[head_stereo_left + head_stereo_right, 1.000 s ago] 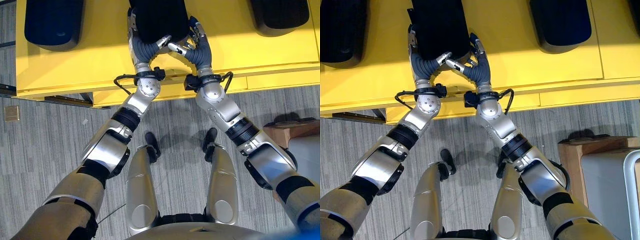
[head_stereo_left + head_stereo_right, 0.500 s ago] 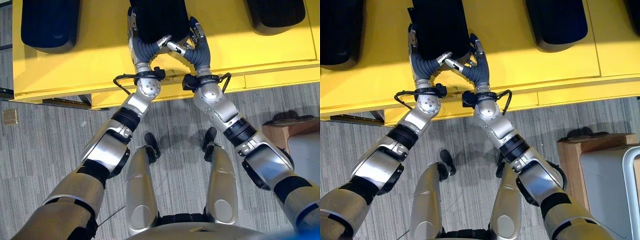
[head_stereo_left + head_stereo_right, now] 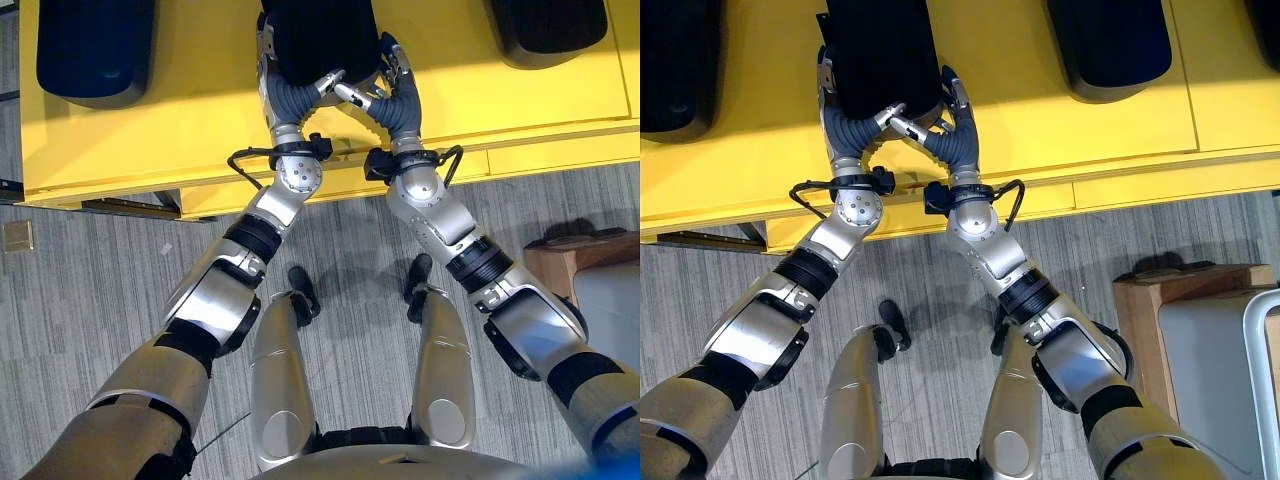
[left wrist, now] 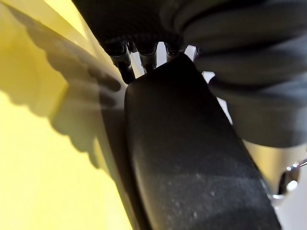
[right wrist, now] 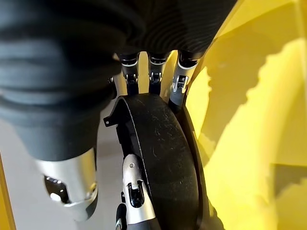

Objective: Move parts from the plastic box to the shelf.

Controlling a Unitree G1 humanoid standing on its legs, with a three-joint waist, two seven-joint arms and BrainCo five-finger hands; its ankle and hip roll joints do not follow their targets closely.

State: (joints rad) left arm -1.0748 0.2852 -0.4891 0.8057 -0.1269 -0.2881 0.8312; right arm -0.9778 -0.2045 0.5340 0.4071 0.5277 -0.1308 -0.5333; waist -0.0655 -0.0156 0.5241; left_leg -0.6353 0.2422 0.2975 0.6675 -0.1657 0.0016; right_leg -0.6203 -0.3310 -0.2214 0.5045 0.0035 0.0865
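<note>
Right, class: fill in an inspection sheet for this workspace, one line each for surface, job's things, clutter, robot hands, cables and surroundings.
Surface: yellow shelf, flat, with a lower yellow ledge along its near edge.
Job's things: middle black part on the shelf, held from both sides. Grey plastic box at the right.
Clutter: three more black parts on the shelf, one to the left, two to the right.
Robot hands: left robot hand and right robot hand each curled round the middle black part's near end, thumbs meeting in front of it.
Cables: a black one looped at each robot wrist, a thin one on the carpet.
Surroundings: grey striped carpet; wooden stand at the right with the grey plastic box beside it.
</note>
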